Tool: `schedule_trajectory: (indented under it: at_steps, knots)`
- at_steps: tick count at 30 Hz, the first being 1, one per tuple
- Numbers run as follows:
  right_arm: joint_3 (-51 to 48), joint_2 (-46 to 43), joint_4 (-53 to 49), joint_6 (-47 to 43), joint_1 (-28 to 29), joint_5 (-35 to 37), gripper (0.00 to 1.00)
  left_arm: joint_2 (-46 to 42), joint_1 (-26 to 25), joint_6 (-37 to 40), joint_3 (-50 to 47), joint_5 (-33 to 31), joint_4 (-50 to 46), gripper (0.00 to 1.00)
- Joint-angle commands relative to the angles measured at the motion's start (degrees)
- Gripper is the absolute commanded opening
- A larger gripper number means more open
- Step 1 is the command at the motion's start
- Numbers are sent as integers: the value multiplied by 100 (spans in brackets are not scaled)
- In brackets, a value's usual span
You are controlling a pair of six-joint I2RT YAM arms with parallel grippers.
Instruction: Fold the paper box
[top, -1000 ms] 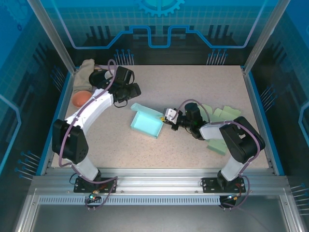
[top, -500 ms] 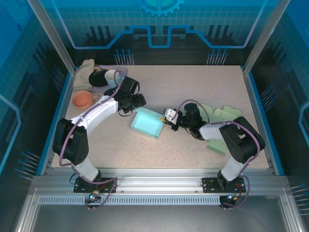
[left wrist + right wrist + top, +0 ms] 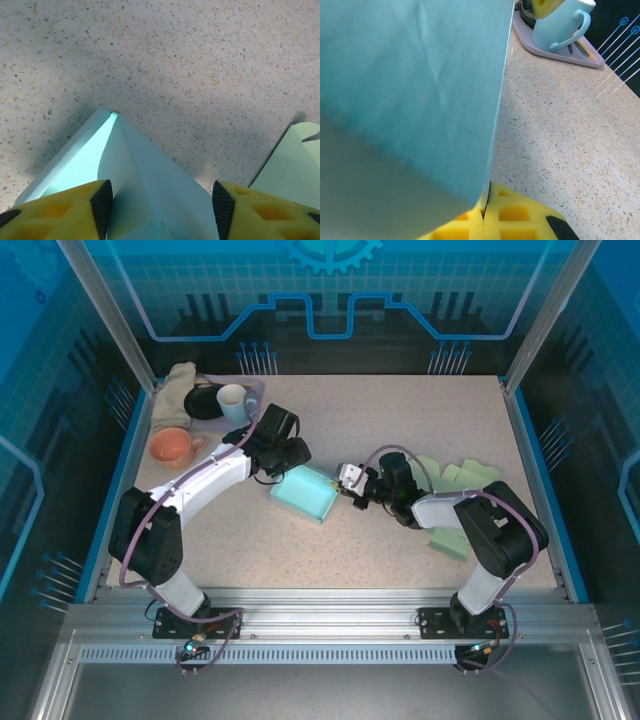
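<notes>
Paper box [image 3: 303, 492]: one; also one mug [image 3: 232, 401], one bowl [image 3: 171, 446].

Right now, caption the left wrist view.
Left gripper straddling a corner of the teal paper box on the speckled table.

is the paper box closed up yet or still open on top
Still open: the paper box shows its hollow inside from above, and the left gripper straddles one of its walls, jaws apart.

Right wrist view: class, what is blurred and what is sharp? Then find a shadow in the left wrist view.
Right wrist view: the paper box is soft, the mug and table sharper. Left wrist view: shadow on the table beside the box's left edge.
</notes>
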Motion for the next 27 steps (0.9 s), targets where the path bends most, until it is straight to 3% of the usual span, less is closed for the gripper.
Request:
schedule_trajectory:
  at_steps: [1,3,7,13,19,27]
  knots:
    - [187,91,-299,-155,212,97,8,-109,-135,-91,-236,103,122,56]
    - [184,68,-340,-121,221,106,11,-87,-136,-79,-399,24,161,56]
    - [185,1,-380,33,214,201,27,-72,-134,-84,-665,-315,143,55]
    - [243,-178,-557,398,224,530,36,-170,-136,-212,-965,-708,235,55]
    - [329,-391,-989,910,196,948,37,-256,-133,-307,-1017,-991,191,56]
    - [632,-790,-2382,1904,177,1547,38,-169,-135,-385,-962,-1182,160,56]
